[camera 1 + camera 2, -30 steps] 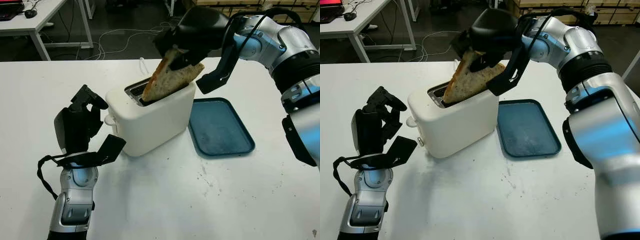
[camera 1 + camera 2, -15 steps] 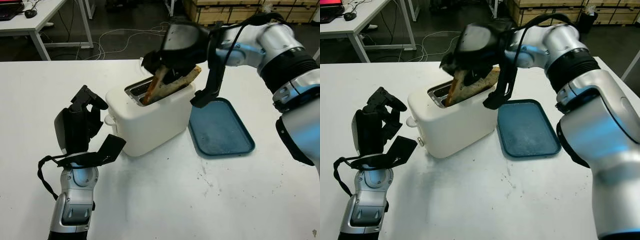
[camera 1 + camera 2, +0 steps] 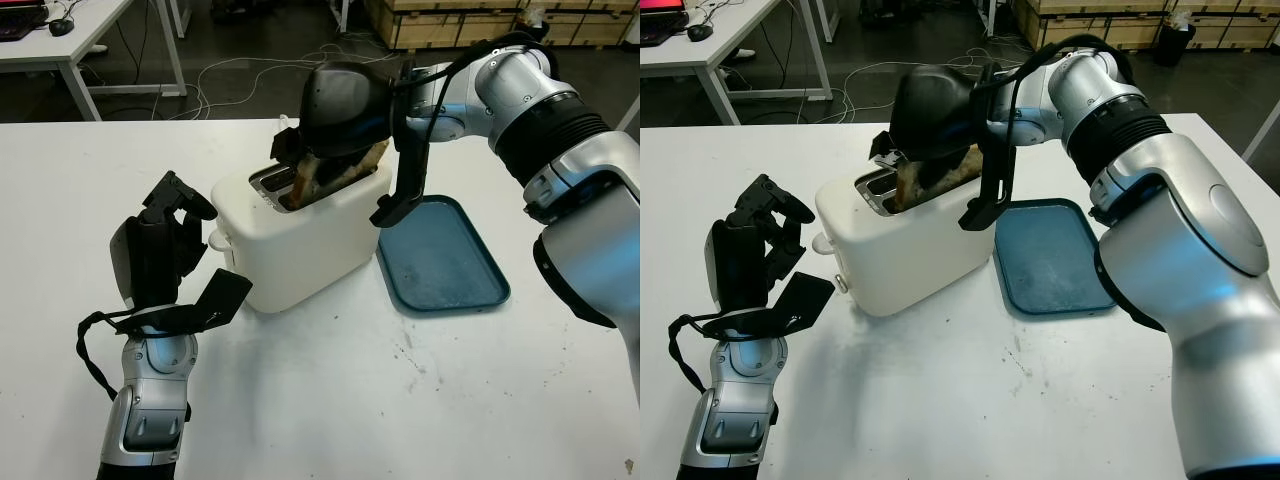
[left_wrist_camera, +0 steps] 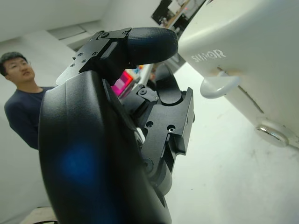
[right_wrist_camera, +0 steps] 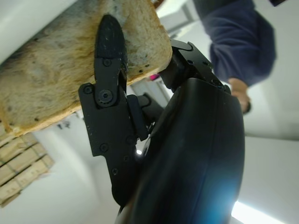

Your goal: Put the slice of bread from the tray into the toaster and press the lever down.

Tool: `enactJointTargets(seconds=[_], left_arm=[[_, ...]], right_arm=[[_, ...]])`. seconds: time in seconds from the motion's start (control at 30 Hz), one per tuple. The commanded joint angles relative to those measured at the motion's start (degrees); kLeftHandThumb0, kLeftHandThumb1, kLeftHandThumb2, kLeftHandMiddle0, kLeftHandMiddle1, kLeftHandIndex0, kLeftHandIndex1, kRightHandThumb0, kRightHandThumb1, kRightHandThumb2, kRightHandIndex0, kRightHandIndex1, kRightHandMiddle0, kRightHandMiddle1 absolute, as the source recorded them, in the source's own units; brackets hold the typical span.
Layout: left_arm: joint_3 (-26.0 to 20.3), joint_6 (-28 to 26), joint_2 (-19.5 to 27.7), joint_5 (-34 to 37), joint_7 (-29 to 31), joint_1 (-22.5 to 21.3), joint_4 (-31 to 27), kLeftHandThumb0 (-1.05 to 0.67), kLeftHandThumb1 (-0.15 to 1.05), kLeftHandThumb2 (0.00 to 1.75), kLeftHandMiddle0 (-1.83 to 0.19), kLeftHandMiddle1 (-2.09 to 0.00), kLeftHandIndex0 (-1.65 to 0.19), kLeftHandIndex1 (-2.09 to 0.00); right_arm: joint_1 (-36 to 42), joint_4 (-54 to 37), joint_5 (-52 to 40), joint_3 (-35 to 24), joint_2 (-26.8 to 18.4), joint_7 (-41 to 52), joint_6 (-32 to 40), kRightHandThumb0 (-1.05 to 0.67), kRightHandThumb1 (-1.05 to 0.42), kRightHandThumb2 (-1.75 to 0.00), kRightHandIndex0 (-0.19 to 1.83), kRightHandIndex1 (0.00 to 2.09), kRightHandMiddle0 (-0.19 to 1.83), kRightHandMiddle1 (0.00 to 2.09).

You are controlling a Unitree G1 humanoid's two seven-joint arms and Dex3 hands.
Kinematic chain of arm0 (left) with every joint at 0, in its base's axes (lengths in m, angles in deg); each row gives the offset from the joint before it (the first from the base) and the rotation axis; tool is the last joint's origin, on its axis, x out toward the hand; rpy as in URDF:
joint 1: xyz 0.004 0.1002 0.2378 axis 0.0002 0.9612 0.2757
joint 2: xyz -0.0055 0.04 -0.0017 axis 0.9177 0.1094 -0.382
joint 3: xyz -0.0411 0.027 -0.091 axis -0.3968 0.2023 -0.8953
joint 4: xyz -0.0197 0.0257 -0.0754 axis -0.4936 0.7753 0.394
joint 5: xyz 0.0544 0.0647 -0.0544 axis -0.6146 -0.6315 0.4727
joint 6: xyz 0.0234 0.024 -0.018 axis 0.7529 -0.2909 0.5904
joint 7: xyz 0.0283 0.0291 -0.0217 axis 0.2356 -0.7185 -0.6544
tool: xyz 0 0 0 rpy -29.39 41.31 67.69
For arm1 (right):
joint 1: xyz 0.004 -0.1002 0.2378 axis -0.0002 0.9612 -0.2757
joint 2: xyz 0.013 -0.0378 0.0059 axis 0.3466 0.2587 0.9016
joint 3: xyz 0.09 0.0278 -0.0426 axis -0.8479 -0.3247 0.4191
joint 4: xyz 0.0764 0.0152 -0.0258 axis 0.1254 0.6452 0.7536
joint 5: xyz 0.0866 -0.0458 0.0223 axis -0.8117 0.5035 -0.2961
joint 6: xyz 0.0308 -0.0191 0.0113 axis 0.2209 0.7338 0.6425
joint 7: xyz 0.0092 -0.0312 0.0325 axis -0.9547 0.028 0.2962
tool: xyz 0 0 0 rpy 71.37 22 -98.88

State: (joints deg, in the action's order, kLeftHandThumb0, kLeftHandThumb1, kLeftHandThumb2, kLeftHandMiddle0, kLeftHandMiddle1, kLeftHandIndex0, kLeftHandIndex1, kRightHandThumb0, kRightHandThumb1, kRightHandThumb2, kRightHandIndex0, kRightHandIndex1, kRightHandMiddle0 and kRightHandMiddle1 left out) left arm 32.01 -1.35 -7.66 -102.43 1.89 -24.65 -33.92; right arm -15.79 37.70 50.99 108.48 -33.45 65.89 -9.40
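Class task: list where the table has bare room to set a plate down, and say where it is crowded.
Free: the near table in front of the toaster and tray; the far-left corner behind the left hand. Crowded: above the toaster's slot, where the right hand holds the bread.

White table (image 3: 420, 400) — toaster (image 3: 300, 240), blue tray (image 3: 440, 255) on it.

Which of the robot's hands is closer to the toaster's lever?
Left. The left hand hangs beside the lever at the toaster end; the right hand grips the bread above the slot.
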Motion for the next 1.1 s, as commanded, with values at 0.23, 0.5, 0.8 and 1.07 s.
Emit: enactJointTargets(seconds=[0.23, 0.5, 0.8, 1.07], left_arm=[[0.46, -0.49, -0.18, -0.92, -0.05, 0.24, -0.48, 0.1, 0.92, 0.53, -1.0, -1.75, -0.58, -1.75], [0.38, 0.97, 0.27, -0.52, -0.54, 0.13, 0.45, 0.11, 0.92, 0.53, -0.99, -1.75, -0.58, -1.75], [-0.37, -0.34, 1.22, -1.49, 0.63, 0.12, -0.83, 0.11, 0.92, 0.5, -0.99, -1.75, -0.56, -1.75], [-1.66, -0.51, 5.1, -1.62, 4.13, -1.23, -2.45, 0.07, 0.92, 0.44, -0.99, -1.75, -0.6, -1.75]], right_arm=[[-1.05, -0.73, -5.18, -4.8, -1.73, 1.81, -1.32, -0.78, -0.92, -0.15, 0.25, 1.01, 0.53, 0.35], [-0.82, -1.84, -8.45, -9.13, -4.13, 2.04, -0.58, -0.67, -0.92, -0.15, 0.31, 1.1, 0.59, 0.31], [9.08, -0.29, -20.56, -22.56, -9.18, -5.13, 1.57, -0.52, -0.92, -0.21, 0.68, 1.27, 0.88, 0.54], [40.2, -8.09, -38.79, -35.62, -6.66, -4.93, 7.81, -0.44, -0.92, -0.39, 0.76, 1.73, 0.51, 1.67]])
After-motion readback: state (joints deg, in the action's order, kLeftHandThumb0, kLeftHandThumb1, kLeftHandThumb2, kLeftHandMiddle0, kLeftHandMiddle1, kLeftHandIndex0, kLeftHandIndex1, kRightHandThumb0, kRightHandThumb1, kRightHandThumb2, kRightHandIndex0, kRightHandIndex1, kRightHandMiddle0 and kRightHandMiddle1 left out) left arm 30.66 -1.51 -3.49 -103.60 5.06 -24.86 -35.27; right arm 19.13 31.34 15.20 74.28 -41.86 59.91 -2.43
